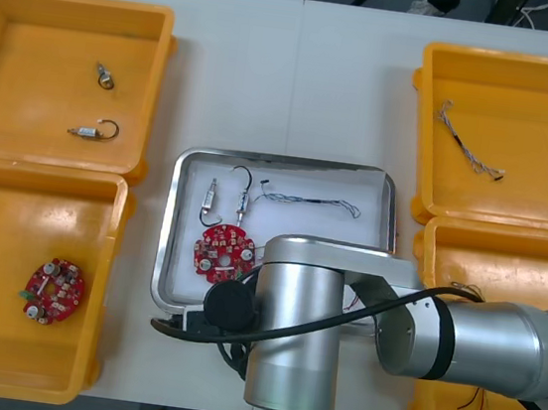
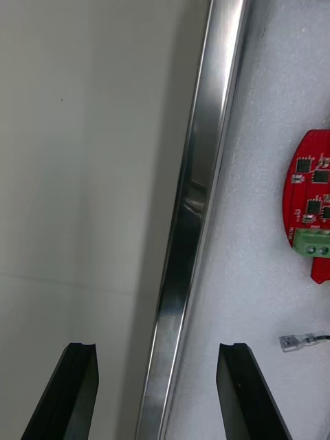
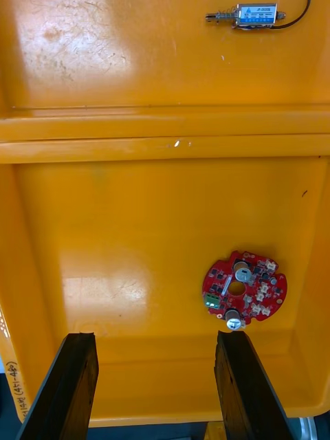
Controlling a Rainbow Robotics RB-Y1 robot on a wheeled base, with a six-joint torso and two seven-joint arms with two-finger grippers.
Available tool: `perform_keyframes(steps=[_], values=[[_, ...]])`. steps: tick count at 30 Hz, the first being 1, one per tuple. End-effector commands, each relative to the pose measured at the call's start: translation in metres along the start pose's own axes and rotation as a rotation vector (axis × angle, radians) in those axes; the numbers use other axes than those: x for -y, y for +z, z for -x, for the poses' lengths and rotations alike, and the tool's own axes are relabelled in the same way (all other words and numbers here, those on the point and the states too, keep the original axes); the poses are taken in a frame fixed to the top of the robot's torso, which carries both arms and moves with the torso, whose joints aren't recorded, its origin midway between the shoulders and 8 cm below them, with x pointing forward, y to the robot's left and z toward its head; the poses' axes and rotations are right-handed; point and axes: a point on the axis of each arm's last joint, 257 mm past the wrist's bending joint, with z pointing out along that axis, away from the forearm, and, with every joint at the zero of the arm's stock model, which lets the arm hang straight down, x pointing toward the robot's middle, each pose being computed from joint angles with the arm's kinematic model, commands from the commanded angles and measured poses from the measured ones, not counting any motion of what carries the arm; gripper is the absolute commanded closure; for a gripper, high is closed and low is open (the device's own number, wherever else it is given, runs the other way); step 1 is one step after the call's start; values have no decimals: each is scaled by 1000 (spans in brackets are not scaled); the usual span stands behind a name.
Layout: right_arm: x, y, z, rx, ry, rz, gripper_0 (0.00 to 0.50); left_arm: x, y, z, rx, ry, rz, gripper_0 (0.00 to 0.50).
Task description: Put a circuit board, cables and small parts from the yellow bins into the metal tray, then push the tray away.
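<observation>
loading looks done: my right fingers [image 2: 244,392], spread and empty, straddle the metal tray [image 2: 192,206] rim; next, shove it far. left fingers [image 3: 247,392] idle, spread.

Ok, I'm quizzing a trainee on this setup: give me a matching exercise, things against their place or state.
Things: 1 right claw; 2 left claw; 3 tray; 4 right far bin.
States: a holds a lone cable; b open, over left near bin; c open, astride tray rim; d holds board, cable, two small parts.
Pairs: 1-c, 2-b, 3-d, 4-a.
</observation>
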Motion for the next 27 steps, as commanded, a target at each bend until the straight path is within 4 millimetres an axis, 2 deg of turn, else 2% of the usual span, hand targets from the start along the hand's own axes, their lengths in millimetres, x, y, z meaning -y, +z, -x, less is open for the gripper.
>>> perform_keyframes(steps=[1,10,19,21,23,25,26,27], values=[[6,0,14,16,-24,-22,0,-9,-16,2,19,45,40,0],[1,9,13,-9,-32,-18,0,-7,-11,0,16,37,28,0],[10,17,11,-24,-29,-40,0,-7,-3,-4,3,31,36,0],[11,17,11,-24,-32,-47,49,-8,-3,-4,2,32,39,0],[11,17,11,-23,-32,-48,152,-7,-2,-5,1,32,37,0],[12,17,11,-25,-32,-49,188,-8,-2,-5,0,32,41,0],[12,17,11,-25,-32,-49,188,-7,-1,-5,-2,33,41,0],[12,16,12,-22,-34,-50,286,-7,-1,-6,-5,35,41,0]])
